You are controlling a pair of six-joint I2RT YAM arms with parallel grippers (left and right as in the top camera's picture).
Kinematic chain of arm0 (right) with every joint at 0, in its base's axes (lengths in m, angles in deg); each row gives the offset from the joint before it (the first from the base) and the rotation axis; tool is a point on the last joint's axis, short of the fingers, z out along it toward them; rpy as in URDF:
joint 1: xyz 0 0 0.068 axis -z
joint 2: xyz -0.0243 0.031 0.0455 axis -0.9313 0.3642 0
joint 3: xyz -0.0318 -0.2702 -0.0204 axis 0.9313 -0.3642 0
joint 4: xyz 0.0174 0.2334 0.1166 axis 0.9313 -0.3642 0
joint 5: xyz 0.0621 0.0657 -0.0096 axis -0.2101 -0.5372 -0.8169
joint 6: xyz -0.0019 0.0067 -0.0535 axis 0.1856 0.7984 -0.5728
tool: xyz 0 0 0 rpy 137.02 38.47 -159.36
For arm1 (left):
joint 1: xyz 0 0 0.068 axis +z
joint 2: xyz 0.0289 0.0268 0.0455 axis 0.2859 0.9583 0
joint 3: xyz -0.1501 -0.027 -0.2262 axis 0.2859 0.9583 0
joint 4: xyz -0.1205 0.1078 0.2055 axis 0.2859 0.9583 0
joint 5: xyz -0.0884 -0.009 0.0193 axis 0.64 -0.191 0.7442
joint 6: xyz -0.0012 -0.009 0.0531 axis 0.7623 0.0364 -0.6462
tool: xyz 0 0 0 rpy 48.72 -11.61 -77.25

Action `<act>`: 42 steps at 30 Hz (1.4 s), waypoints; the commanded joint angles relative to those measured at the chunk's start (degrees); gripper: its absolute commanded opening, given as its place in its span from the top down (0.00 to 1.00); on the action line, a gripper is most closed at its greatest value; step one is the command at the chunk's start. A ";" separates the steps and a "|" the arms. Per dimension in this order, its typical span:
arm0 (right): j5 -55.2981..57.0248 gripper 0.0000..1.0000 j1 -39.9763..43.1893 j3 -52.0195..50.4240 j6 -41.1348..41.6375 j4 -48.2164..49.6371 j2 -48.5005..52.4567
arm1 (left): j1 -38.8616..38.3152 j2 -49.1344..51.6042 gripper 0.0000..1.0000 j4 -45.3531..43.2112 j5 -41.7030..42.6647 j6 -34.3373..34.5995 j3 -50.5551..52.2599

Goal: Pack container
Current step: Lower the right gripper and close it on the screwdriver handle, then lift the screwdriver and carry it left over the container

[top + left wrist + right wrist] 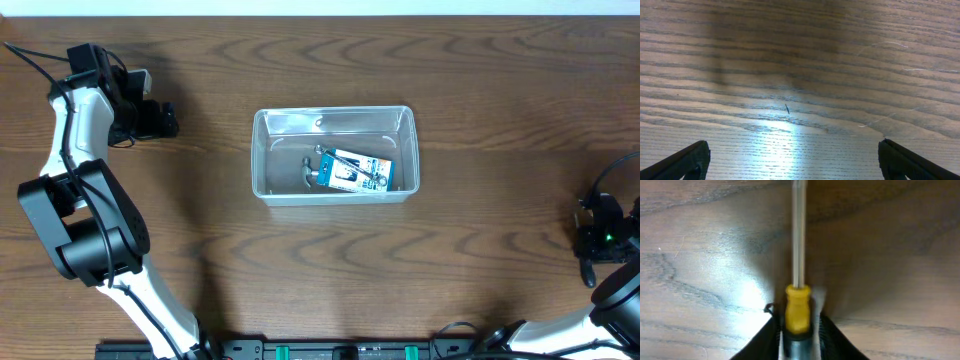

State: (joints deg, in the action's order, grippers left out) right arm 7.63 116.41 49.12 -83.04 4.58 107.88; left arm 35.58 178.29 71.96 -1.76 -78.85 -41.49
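Observation:
The container (262,150), a clear plastic tub, stands at the middle of the table. In it lie a blue-and-white box (355,172) and a small metal tool (311,167). My right gripper (598,235) is at the table's far right edge. In the right wrist view, the right gripper (798,319) is closing on a screwdriver (798,307) with a yellow-tipped handle. Its steel shaft points away over the wood. My left gripper (160,121) is at the far left, well away from the container. In the left wrist view the left gripper (792,147) is open wide over bare wood.
The wooden table (480,80) stretches on all sides of the tub. The left arm's white links (80,190) run down the left side. Black cables (600,190) loop near the right arm.

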 commanded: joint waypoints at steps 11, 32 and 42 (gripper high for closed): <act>0.28 0.90 -0.22 -0.26 1.33 0.28 1.66 | -0.02 0.26 0.02 -0.02 -0.50 -0.33 0.24; -5.92 0.92 -16.63 17.49 9.07 -9.27 1.66 | -0.02 0.26 0.02 -0.02 -0.50 -0.33 0.24; -9.27 0.89 -31.61 29.94 9.42 -14.60 1.66 | -0.02 0.26 0.02 -0.02 -0.50 -0.33 0.24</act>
State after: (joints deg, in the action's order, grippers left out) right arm 0.73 89.33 75.68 -74.37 -9.58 109.61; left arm 35.58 178.29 71.96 -1.76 -78.85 -41.49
